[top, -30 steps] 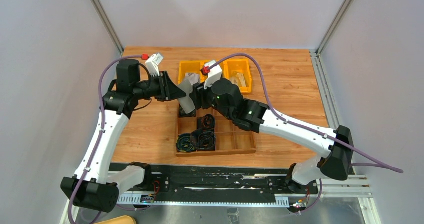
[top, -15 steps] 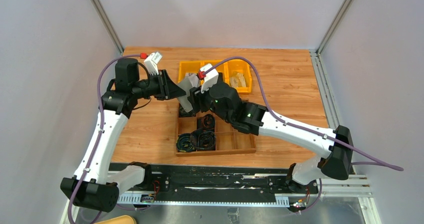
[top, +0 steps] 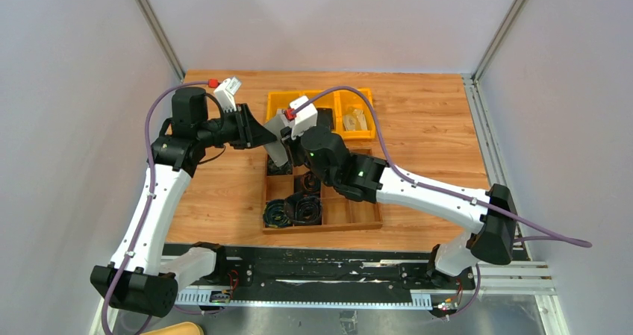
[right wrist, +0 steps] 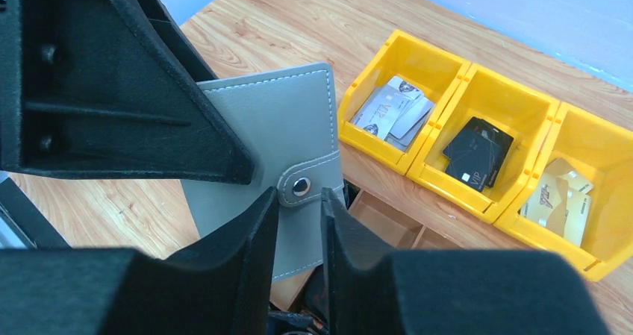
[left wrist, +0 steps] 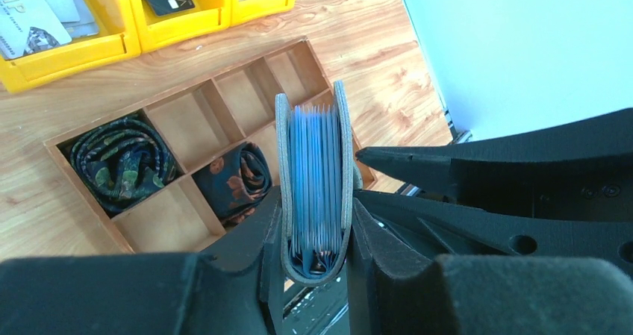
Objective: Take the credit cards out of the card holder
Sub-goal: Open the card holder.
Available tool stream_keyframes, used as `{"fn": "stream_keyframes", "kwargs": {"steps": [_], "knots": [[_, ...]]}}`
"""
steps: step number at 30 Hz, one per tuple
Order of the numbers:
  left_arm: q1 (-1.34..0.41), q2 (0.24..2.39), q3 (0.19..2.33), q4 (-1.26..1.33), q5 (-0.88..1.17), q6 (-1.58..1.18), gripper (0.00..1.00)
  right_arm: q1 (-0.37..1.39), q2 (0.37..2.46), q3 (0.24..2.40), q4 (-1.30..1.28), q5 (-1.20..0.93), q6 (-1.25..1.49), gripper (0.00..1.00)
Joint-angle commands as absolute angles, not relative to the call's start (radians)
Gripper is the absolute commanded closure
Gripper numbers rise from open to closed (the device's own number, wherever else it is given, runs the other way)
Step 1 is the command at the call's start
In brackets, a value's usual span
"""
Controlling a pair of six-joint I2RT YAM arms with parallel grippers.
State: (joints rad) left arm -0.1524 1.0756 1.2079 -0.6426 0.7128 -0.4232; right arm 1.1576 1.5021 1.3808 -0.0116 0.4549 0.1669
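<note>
Clamping soft card holder (right wrist: 276,119) with my left gripper (left wrist: 313,230); right gripper (right wrist: 298,215) near-closed at its 4-o'clock tab (right wrist: 302,186), hold unclear; pinch stiff credit cards (left wrist: 313,171) edgewise.

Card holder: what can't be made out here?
Left wrist view: the credit cards show edges only; the card holder hides their faces.
Right wrist view: the right gripper hides the end of the snap tab; grip unclear.
Top external view: the right gripper covers part of it.

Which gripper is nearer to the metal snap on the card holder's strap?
Right. The right gripper sits just below the snap, at the strap's end; the left gripper clamps the card holder by its sides.
</note>
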Motion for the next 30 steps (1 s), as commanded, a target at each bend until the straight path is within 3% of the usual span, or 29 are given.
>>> {"fn": "stream_keyframes", "kwargs": {"steps": [1, 11, 30], "knots": [[-0.153, 1.041, 1.256, -0.652, 0.780, -0.437, 1.00, 1.160, 1.525, 1.396, -0.009, 0.566, 0.135, 0.75], [-0.153, 1.035, 1.253, -0.657, 0.791, -0.439, 1.00, 1.153, 1.499, 1.387, 0.038, 0.641, 0.119, 1.00], [-0.153, 1.019, 1.272, -0.688, 0.817, -0.404, 1.00, 1.071, 1.401, 1.325, 0.019, 0.605, 0.192, 1.00]]}}
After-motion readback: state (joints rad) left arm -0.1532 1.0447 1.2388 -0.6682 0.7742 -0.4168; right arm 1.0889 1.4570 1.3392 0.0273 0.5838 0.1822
